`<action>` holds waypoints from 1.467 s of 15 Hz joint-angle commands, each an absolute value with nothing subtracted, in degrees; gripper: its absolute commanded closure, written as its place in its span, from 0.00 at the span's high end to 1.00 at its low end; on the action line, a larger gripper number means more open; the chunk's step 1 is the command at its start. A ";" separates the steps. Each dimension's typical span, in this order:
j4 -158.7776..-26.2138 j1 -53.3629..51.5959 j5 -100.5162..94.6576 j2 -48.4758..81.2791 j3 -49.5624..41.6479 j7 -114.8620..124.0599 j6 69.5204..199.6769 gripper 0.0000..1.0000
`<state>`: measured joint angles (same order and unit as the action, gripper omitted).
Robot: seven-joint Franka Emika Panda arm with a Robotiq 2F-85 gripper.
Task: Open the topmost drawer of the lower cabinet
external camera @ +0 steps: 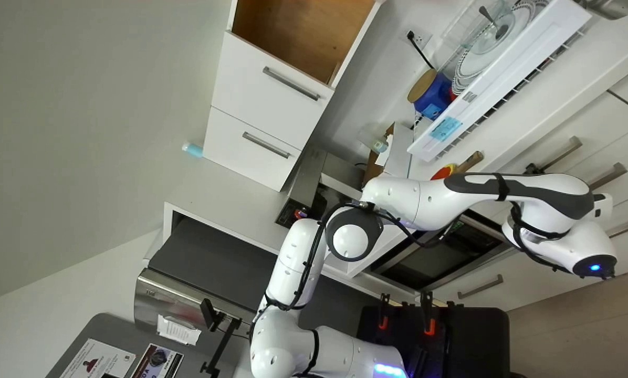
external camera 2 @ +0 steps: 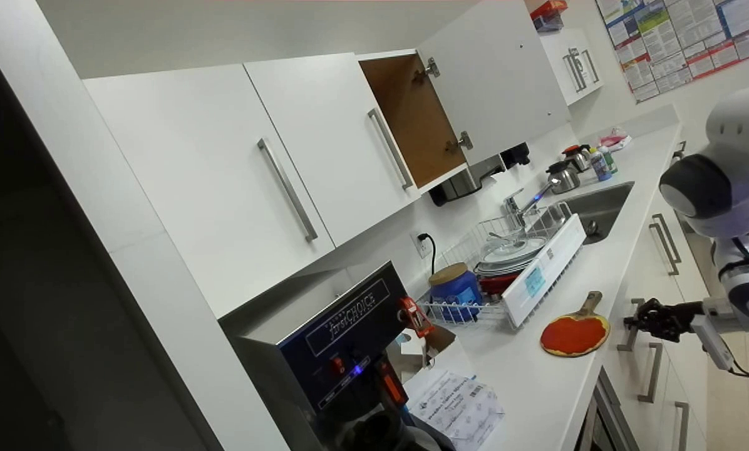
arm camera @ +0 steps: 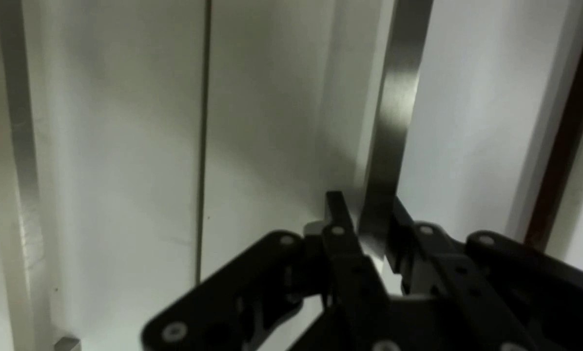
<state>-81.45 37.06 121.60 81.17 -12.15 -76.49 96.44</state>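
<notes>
The topmost drawer is a flat white front (arm camera: 291, 112) in the wrist view, under the counter edge in an exterior view (external camera: 592, 121). Its slim grey bar handle (arm camera: 394, 112) also shows in an exterior view (external camera: 561, 153). The lower cabinet (external camera 2: 666, 401) has matching fronts and handles below it. My gripper (arm camera: 368, 209) has one finger on each side of the handle near its end, and the bar fills the space between them. The black gripper also shows at this handle in both exterior views (external camera: 534, 169) (external camera 2: 637, 321). No opened drawer interior is clearly visible.
A black oven (external camera: 440, 257) sits beside the drawer stack. On the counter are a dish rack (external camera 2: 543, 275) and a red paddle-shaped board (external camera 2: 575, 335) near the edge. An upper cabinet door (external camera 2: 493, 81) stands open. A second drawer handle (arm camera: 21, 122) is at the left of the wrist view.
</notes>
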 commanded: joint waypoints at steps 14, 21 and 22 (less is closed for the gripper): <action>-85.02 42.63 123.87 83.99 -13.54 -76.42 85.38 0.04; -87.31 49.73 120.53 83.92 -13.63 -76.41 83.73 0.04; -87.57 50.40 120.00 83.90 -13.82 -76.77 83.52 0.04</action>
